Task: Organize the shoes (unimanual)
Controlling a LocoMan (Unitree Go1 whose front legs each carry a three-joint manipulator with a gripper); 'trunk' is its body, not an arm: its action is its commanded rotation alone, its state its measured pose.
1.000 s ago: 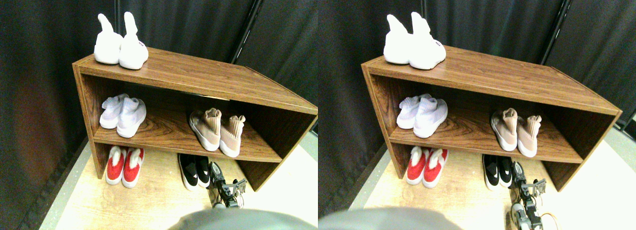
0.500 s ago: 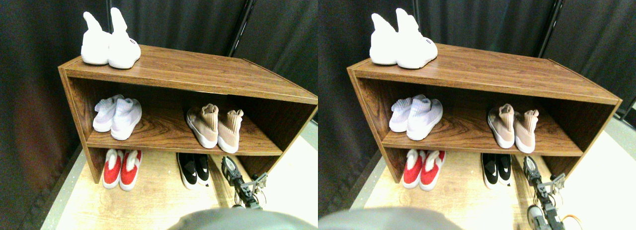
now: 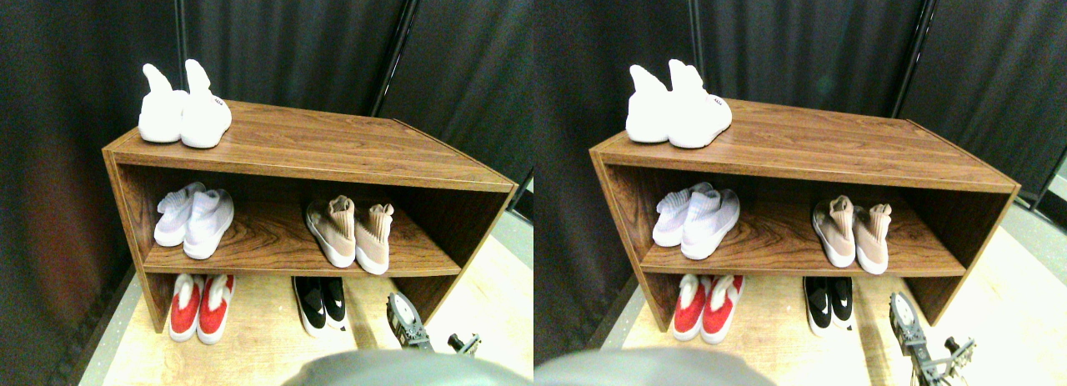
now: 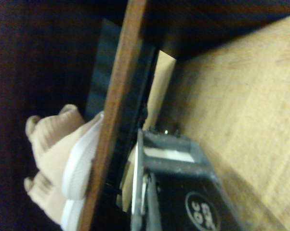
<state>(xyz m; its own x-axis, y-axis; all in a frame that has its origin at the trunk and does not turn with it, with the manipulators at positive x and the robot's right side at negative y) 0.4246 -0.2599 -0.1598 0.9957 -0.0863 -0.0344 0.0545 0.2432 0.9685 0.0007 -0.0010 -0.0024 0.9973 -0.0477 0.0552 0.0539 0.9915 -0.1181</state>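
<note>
Wooden shelving point(image 3: 308, 144) fills the stereo pair view, and its contents are read from the left. A white pair point(image 3: 183, 115) stands on the top board at the left end. On the middle board a pale pair point(image 3: 193, 223) sits at the left, and the tan-beige pair point(image 3: 348, 232) lies right of centre, toes towards the camera, the two shoes touching or nearly so. On the floor point(image 3: 258, 336) a red pair point(image 3: 198, 307) stands at the left and the low black pair point(image 3: 321, 303) near the middle.

The right gripper point(image 3: 406, 319) is seen low, just right of the black pair and below the tan-beige one, with nothing visibly carried. Whether its jaws are parted or closed cannot be told from either view.

If the tan-beige pair is judged the next target, the gripper should be raised clear of the middle board's front edge before being brought in. A shoe is best approached at its high ribbed collar, which would likely give softly under the jaws.

Much is hidden. In the wrist view the board's edge point(image 4: 117, 115) is seen end-on, with only collars and white soles of the tan-beige pair showing beyond it. The jaw gap is not shown, the manipulator is cut off by the lower frame edge, and the shelf's back is lost in shadow.
</note>
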